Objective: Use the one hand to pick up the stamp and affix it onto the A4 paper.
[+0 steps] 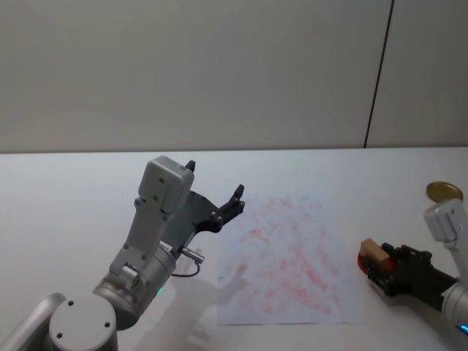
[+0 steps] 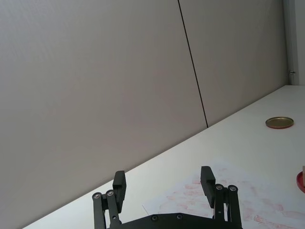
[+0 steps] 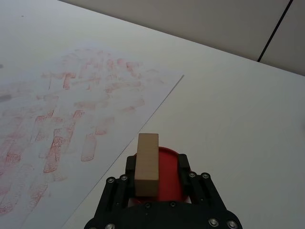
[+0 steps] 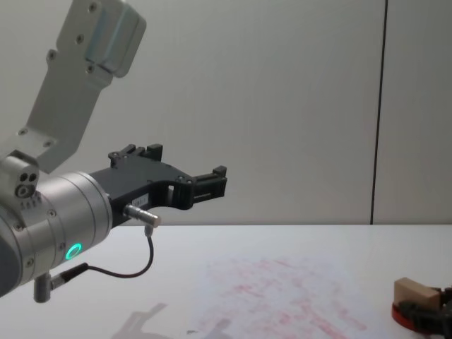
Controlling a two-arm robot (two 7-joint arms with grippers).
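Right wrist view: right gripper jaws opening to release the stamp on the ink pad, beside the A4 paper; next, leave it there. Left gripper idle, jaws apart.

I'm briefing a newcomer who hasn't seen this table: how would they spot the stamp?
Find the A4 paper smeared with red marks on the white table. Just off its right edge, the right gripper is releasing the stamp on a red ink pad. It is a plain tan wooden block, unlike the flat brass-coloured lid farther back.
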